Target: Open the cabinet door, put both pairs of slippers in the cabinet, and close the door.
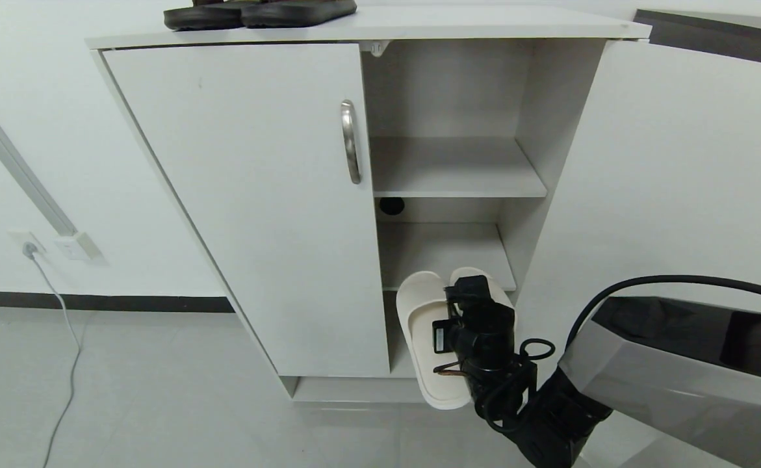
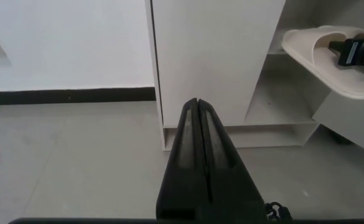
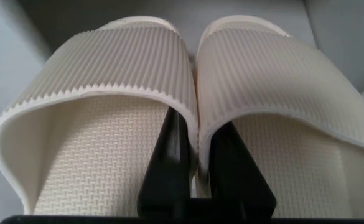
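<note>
Slippers, the cream pair (image 1: 419,325), look like light, soft foam with ribbed straps, squashy rather than fragile. The surest hold, I judge, is the one my right gripper (image 1: 471,292) has: inner strap edges pinched together. They hang just before the cabinet's (image 1: 237,195) open lower shelves. My left gripper (image 2: 197,109) is closed on nothing, and the dark pair (image 1: 257,13) lies on top.

A pale grey floor (image 1: 133,409) meets a white wall (image 1: 23,58) along a black skirting strip (image 1: 94,303). A grey trunking strip (image 1: 16,170) slants down the wall to a white box (image 1: 77,247). Just beside it a wall socket (image 1: 26,244) holds a plug, its grey cable (image 1: 69,338) trailing down onto the floor. A dark panel (image 1: 711,31) sits at the upper right
</note>
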`<state>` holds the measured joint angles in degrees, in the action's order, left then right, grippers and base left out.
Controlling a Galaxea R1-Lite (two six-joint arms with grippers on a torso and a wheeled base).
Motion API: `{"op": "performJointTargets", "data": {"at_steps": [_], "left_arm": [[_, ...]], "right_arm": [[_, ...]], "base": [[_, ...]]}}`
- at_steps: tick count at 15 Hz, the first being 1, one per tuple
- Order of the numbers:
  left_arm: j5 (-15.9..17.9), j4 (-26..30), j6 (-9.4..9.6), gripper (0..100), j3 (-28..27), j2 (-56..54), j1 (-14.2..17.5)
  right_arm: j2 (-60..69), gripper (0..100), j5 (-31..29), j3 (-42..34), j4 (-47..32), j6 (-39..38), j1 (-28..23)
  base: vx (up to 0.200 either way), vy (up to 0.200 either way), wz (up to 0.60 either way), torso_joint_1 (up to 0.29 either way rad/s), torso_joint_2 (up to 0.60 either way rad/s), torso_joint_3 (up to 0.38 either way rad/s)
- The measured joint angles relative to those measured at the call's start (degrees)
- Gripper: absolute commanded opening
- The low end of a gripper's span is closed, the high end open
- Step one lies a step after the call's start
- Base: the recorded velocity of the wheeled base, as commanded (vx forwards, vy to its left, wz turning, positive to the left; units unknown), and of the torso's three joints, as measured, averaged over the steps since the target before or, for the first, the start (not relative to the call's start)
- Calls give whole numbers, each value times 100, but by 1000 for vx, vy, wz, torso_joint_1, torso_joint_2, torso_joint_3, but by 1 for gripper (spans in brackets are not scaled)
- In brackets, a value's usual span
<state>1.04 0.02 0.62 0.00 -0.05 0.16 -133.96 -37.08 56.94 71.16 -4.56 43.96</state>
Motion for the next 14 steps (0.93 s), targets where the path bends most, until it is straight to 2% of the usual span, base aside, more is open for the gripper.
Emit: {"op": "performJointTargets", "data": {"at_steps": [5, 10, 14], "left_arm": [[2, 0, -2, 0, 0, 0, -2], [-4, -2, -2, 0, 0, 2, 5], [-9, -2, -2, 0, 0, 0, -2]], "right_arm": [[-178, 0, 0, 72, 17, 16, -6], [-492, 0, -17, 892, -418, 18, -221], [-820, 0, -16, 1908, -1273, -22, -427]], "base": [[200, 0, 0, 3, 5, 3], [0, 0, 0, 0, 0, 0], [0, 0, 0, 0, 0, 0]]}}
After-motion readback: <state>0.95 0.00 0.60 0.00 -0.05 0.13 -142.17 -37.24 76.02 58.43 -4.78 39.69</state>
